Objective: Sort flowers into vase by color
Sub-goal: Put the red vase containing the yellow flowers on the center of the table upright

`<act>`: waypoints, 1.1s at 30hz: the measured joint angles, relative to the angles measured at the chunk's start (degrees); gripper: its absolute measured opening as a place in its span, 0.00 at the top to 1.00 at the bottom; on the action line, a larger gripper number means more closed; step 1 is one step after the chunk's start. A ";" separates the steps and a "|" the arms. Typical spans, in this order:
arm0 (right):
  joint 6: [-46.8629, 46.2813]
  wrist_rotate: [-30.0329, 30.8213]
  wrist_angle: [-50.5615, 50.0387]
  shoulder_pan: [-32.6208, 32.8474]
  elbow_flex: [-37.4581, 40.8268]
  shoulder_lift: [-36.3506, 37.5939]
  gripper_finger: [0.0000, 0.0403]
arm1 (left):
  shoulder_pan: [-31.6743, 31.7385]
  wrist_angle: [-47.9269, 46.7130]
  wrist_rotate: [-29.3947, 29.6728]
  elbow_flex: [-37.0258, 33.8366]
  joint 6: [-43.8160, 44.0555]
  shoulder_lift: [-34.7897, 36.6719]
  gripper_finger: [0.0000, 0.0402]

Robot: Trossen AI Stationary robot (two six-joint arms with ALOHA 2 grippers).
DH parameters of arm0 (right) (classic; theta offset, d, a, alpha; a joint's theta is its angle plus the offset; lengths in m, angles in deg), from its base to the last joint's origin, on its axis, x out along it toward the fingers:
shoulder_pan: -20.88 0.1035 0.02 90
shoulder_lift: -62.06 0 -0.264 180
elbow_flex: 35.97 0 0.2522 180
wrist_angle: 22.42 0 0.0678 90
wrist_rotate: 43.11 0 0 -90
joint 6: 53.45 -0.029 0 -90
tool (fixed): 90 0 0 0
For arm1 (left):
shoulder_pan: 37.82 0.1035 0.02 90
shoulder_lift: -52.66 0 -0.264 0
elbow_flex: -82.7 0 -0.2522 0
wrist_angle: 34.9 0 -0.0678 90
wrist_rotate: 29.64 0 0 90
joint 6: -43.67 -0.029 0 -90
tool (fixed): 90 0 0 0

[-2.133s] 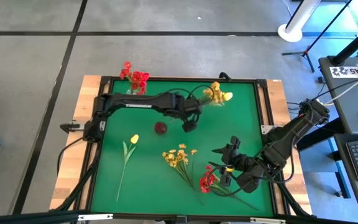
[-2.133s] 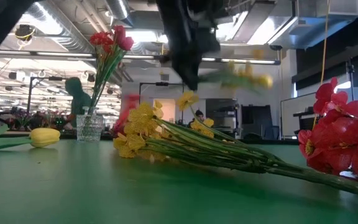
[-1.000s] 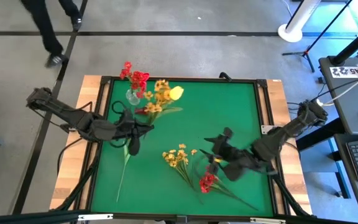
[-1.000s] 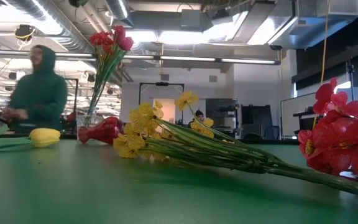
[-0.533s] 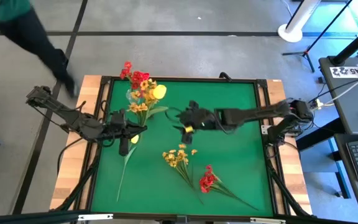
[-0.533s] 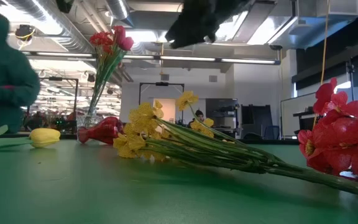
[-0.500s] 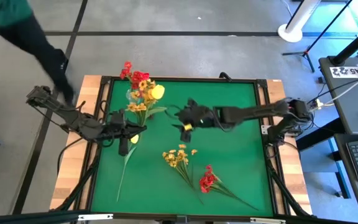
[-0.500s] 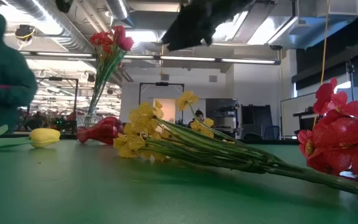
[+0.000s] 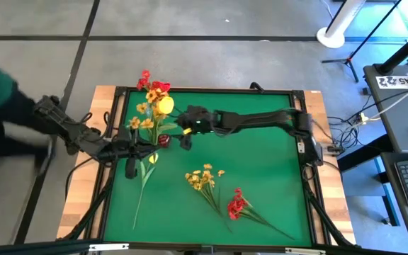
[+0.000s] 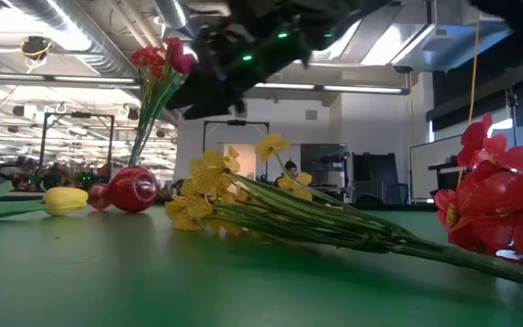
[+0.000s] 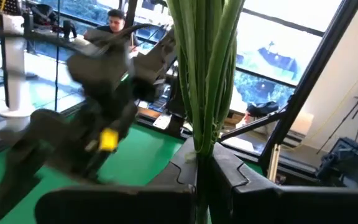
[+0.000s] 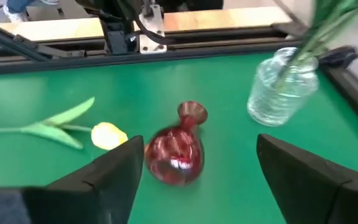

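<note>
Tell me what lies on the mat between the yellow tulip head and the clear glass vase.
The red vase, tipped on its side, lies between the yellow tulip and the clear glass vase; the right wrist view shows it.

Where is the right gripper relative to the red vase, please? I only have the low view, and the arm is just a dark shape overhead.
Observer: In the right wrist view, the right gripper is open and aimed at the red vase, which lies on its side on the mat, untouched.
Operator: Thank you. What is the left arm doing?
Observer: The left gripper is shut on the green stems of the yellow flowers, at the table's left side.
Operator: Is the glass vase clear of the red one?
Observer: Yes, the glass vase stands upright with stems in it, near the red vase but apart from it.
</note>
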 joint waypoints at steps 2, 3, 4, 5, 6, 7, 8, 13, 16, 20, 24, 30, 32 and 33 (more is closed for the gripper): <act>-0.62 -0.17 -3.17 -0.04 -5.55 -4.11 0.20 | -0.54 0.13 0.02 0.00 0.27 0.04 0.99; -1.25 -0.11 -4.61 -0.08 -8.23 -6.28 0.19 | -0.83 0.11 0.01 0.00 0.37 0.03 0.99; -2.01 -0.10 -6.12 -0.15 -10.51 -8.10 0.18 | -1.25 0.11 -0.03 0.00 0.40 0.02 0.99; -2.91 0.04 -7.27 -0.15 -12.68 -10.07 0.17 | -1.53 0.09 -0.07 0.00 0.41 0.02 0.99; -3.20 0.02 -7.30 -0.15 -14.68 -11.96 0.16 | -1.85 0.11 -0.06 0.00 0.42 0.02 0.99; -3.49 0.02 -8.66 -0.15 -16.38 -13.47 0.16 | -2.18 0.09 -0.06 0.00 0.43 0.02 0.99; -3.74 0.07 -9.61 -0.15 -17.87 -14.84 0.16 | -2.34 0.09 0.00 0.00 0.46 0.02 0.98; -6.76 0.08 -9.12 -0.15 -22.19 -20.58 0.16 | -3.01 -0.12 1.24 0.00 1.11 0.02 0.98; -8.04 0.62 -8.92 -0.15 -23.33 -22.27 0.16 | -3.01 -0.13 2.10 0.00 1.07 0.00 0.98; -9.03 0.65 -10.03 -0.17 -23.68 -23.04 0.16 | -3.01 -0.41 2.12 0.00 1.09 -0.02 0.97; -9.05 1.44 -12.12 -0.17 -23.80 -22.89 0.16 | -3.01 -1.40 2.12 0.00 1.46 -0.02 0.98; -8.83 1.57 -15.43 -0.17 -23.99 -22.62 0.19 | -3.01 -1.47 2.09 0.00 1.92 -0.02 0.99; -8.83 1.57 -19.19 -0.15 -24.08 -22.24 0.23 | -3.01 -1.55 1.83 0.00 1.94 -0.02 0.99; -8.92 1.57 -21.62 -0.15 -24.08 -21.82 0.25 | -3.01 -1.58 1.79 0.00 1.94 -0.02 0.99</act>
